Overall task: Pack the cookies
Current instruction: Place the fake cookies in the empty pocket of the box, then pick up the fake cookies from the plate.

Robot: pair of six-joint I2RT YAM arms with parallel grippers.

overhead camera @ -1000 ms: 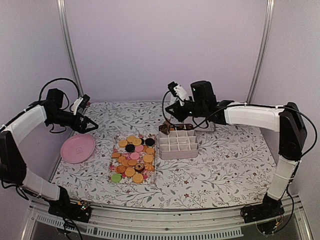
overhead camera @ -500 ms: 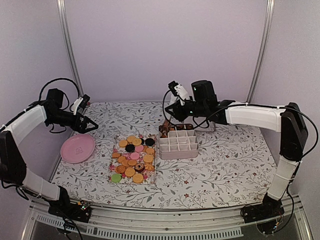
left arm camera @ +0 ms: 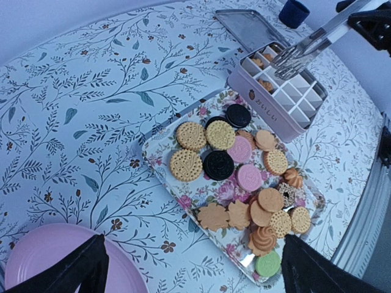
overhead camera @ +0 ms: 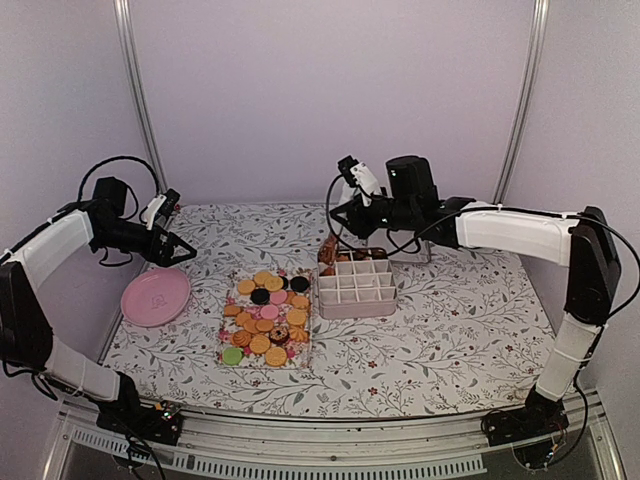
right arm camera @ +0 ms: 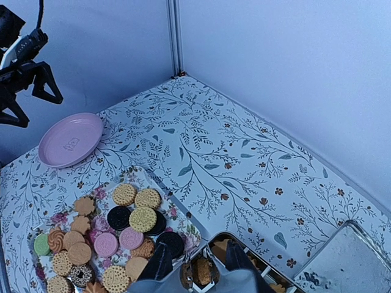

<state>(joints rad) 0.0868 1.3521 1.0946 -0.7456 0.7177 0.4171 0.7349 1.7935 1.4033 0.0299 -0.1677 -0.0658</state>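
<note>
The cookies [overhead camera: 266, 318] lie in a heap on a floral tray [overhead camera: 232, 338], also in the left wrist view [left arm camera: 244, 177] and the right wrist view [right arm camera: 113, 244]. A pink box [overhead camera: 357, 296] with a grid of compartments stands right of the tray. My right gripper [overhead camera: 365, 212] is shut on metal tongs [left arm camera: 305, 47], whose tips hang over the box's back left compartments. A brown cookie [right arm camera: 202, 272] lies there under my right gripper [right arm camera: 198, 259]. My left gripper [overhead camera: 176, 250] hangs open and empty above the table's left side, fingers wide [left arm camera: 195, 274].
A pink plate [overhead camera: 155, 296] sits left of the tray, below my left gripper. The box's metal lid [left arm camera: 250, 27] and a small blue cup [left arm camera: 294, 12] lie behind the box. Walls and frame posts close in the back and sides.
My right arm has shifted slightly right and up above the box's back left corner. The left arm, tray and plate have not moved.
</note>
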